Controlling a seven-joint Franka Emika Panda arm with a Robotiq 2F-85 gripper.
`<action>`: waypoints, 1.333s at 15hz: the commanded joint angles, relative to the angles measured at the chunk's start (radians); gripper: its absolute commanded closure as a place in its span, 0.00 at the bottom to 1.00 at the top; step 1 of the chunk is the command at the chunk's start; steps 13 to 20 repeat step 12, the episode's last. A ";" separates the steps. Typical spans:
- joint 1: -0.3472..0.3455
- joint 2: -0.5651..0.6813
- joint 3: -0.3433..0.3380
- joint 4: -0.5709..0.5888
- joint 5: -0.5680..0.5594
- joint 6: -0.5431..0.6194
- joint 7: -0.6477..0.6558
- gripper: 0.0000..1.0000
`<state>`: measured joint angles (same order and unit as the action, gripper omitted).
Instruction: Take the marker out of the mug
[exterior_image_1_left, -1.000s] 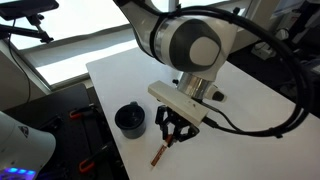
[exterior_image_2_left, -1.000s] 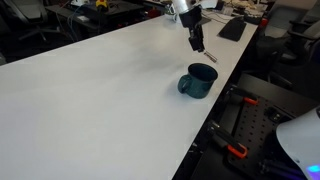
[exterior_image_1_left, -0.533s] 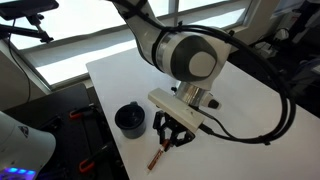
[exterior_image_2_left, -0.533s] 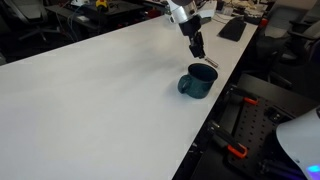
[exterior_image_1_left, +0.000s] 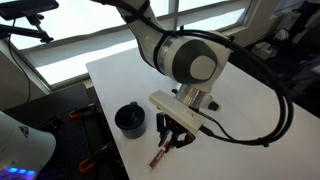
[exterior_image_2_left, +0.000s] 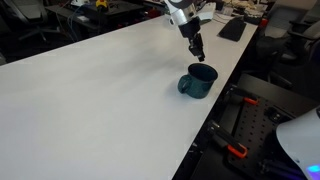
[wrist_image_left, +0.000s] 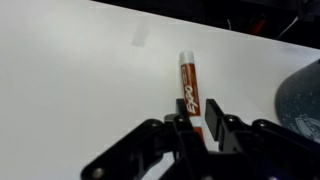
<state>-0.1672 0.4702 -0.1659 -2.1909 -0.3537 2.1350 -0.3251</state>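
Observation:
The marker (wrist_image_left: 188, 82), reddish-brown with a white end, lies flat on the white table outside the mug. In an exterior view it lies near the table's front edge (exterior_image_1_left: 158, 157). The dark teal mug (exterior_image_1_left: 130, 119) stands upright beside it, and shows in the other exterior view (exterior_image_2_left: 199, 80) and at the wrist view's right edge (wrist_image_left: 305, 100). My gripper (wrist_image_left: 198, 104) hovers just over the marker's near end with a finger on each side and a gap showing, so it is open. It shows in both exterior views (exterior_image_1_left: 171, 140) (exterior_image_2_left: 198, 53).
The white table (exterior_image_2_left: 90, 90) stretches wide away from the mug. Its edge runs close by the mug and marker (exterior_image_1_left: 125, 160). A keyboard (exterior_image_2_left: 232, 28) lies at the table's far end. Chairs and gear stand on the floor beyond the edge.
The arm's wrist has shifted slightly over the marker. The marker has moved down, and the mug has not moved.

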 joint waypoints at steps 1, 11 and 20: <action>-0.005 0.008 0.002 0.016 -0.016 -0.015 0.018 0.43; -0.017 0.008 0.009 0.003 -0.004 -0.003 0.003 0.22; -0.017 0.008 0.009 0.003 -0.004 -0.003 0.003 0.22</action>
